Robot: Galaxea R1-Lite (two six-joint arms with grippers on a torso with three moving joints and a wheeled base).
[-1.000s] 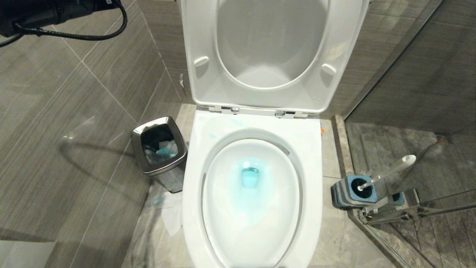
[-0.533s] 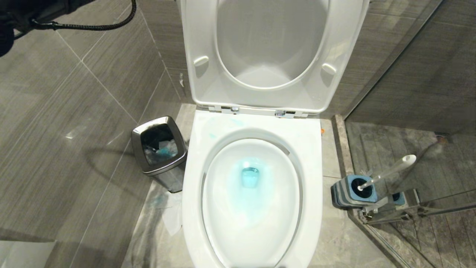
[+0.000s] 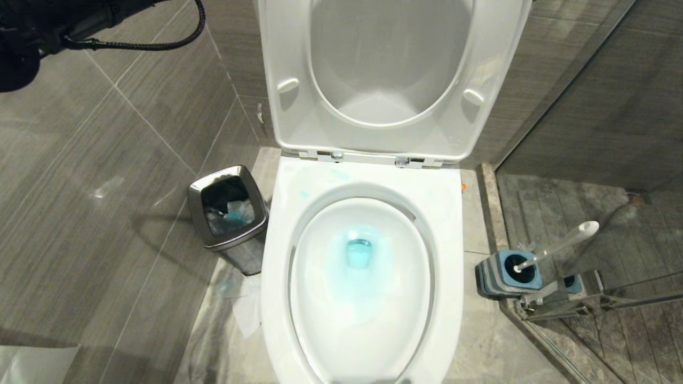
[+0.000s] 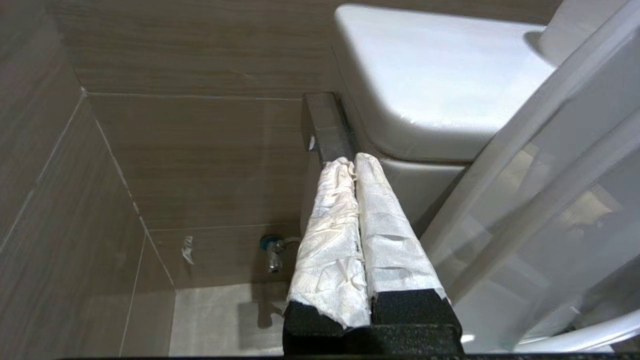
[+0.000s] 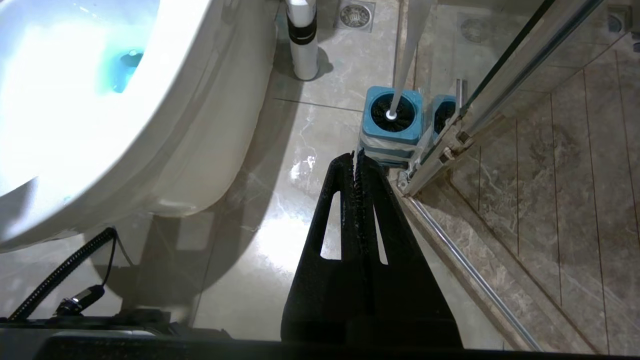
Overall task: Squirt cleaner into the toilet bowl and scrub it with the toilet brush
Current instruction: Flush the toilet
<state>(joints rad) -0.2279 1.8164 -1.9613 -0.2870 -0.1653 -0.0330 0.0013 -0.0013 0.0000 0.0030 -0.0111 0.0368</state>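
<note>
The left arm (image 3: 32, 32) enters the head view at the far left corner, high against the grey tiled wall, with a black braided cable looping off it. The left gripper (image 4: 354, 161) is empty: its two fingers (image 4: 330, 240), wrapped in white paper, lie pressed flat together. In the left wrist view they point toward the corner where the wall meets the white cistern (image 4: 440, 85), above a small chrome water valve (image 4: 274, 252).

On the floor left of the toilet stands a small steel waste bin (image 3: 200, 213), open at the top, with crumpled paper and a blue-stained scrap inside. A sheet of tissue lies on the floor just beside it, nearer the camera.

The toilet bowl (image 3: 448, 234) occupies the centre. Seat and lid are raised upright against the far wall. The cleaner (image 3: 358, 253) colours the water at the outlet bright aqua and spreads a paler tint over the near basin wall; faint blue smears mark the far rim.

To the right, well apart from the bowl, the toilet brush (image 3: 560, 246) stands in its blue-and-grey holder (image 3: 504, 277), handle tilted rightward against the glass shower partition (image 3: 613, 133).

The right gripper (image 5: 356, 156) is out of the head view, on the near side, pointing forward toward the brush holder, black jaws fully together, holding nothing.
</note>
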